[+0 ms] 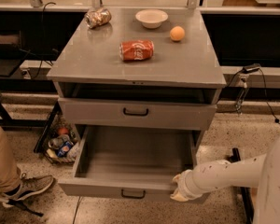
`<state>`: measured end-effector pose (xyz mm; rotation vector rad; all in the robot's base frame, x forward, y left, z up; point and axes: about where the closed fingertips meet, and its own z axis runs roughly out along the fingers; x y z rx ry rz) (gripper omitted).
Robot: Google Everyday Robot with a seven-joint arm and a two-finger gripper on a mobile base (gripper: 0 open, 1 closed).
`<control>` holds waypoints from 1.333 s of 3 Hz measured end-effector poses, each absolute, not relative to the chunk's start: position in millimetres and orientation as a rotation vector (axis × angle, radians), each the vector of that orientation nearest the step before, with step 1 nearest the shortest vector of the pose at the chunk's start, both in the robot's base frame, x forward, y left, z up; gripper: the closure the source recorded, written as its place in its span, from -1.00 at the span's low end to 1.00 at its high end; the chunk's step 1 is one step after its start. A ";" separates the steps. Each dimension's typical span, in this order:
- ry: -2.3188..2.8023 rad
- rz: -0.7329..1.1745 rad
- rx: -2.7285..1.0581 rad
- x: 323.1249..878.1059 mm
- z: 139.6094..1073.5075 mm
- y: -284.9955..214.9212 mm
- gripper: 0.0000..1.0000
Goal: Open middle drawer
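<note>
The middle drawer [130, 160] is pulled far out of the grey cabinet and its tray is empty. Its small black bar handle [133, 193] shows on the front panel. My gripper [182, 192], on a white arm coming in from the lower right, sits at the right end of that front panel, against its top rim. The drawer above [136, 112] has its own black handle and stands nearly closed, with a dark gap over it. Any drawer below is hidden by the open one.
On the cabinet top [84, 59] lie a red soda can [136, 50], a crumpled can [98, 17], a white bowl [151, 17] and an orange [177, 33]. A person's leg and shoe [30, 186] are at the lower left, beside a basket of cans [60, 143]. Cables hang at the right.
</note>
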<state>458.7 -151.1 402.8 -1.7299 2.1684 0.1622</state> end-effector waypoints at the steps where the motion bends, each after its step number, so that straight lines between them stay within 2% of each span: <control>1: 2.168 0.164 -1.732 458.2 402.1 -150.4 -0.70; 2: 2.168 0.166 -1.733 457.8 401.5 -149.8 -1.00; 4: 2.089 0.016 -1.629 449.1 477.0 -207.7 -1.00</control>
